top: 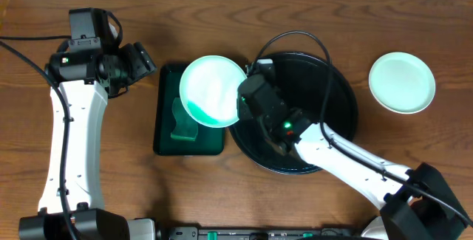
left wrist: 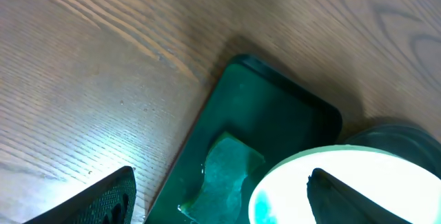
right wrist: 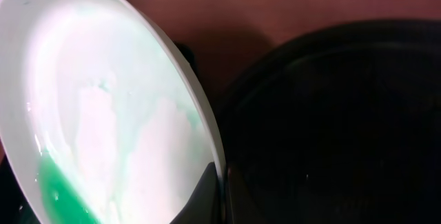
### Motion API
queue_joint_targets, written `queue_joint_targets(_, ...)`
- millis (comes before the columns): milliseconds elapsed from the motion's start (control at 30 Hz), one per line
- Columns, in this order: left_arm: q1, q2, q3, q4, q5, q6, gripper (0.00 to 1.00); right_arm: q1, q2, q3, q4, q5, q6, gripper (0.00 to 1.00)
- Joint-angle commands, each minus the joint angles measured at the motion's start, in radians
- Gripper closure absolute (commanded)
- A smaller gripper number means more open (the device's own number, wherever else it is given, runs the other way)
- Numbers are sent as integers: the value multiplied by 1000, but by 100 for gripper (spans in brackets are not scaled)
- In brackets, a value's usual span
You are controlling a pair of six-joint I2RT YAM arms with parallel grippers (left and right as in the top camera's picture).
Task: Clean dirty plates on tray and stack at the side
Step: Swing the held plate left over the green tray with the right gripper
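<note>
Right jaws clamped on the rim of a white plate (top: 211,92), which is held over the dark green tray (top: 166,100), centre-left of frame. Teal smear along the plate's lower-left edge. Sponge (top: 181,125) lies in the green tray, partly under the plate. Round black tray (top: 344,122) sits just right of it, mid-bench (top: 369,18). Second plate (top: 402,83) rests on the bench, upper right, apart from the black tray. Left jaws spread wide, gripping nothing, upper left.

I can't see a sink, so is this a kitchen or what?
Probably a robot practice table, not a kitchen: two robot arms work at a wooden table, one holds a smeared plate, and a sponge lies in a green tray.
</note>
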Motion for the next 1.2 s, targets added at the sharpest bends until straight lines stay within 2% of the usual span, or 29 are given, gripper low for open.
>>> queue_joint_targets(0, 5, 2, 6, -5, -5, -2, 20, 32, -13, 15, 25, 109, -41, 99)
queue_joint_targets(167, 5, 2, 6, -5, -5, -2, 20, 69, -13, 15, 89, 129, -151, 99)
queue_joint_targets(267, 5, 2, 6, -5, -5, -2, 20, 97, -13, 15, 116, 208, -232, 99)
queue_joint_targets(700, 5, 2, 6, -5, -5, -2, 20, 281, -14, 15, 289, 446, -695, 99)
queue_joint_targets(933, 5, 2, 6, -5, -5, -2, 20, 417, -14, 15, 420, 638, -951, 99)
queue_joint_targets(1167, 5, 2, 6, -5, -5, -2, 20, 487, -14, 15, 530, 710, -1175, 99)
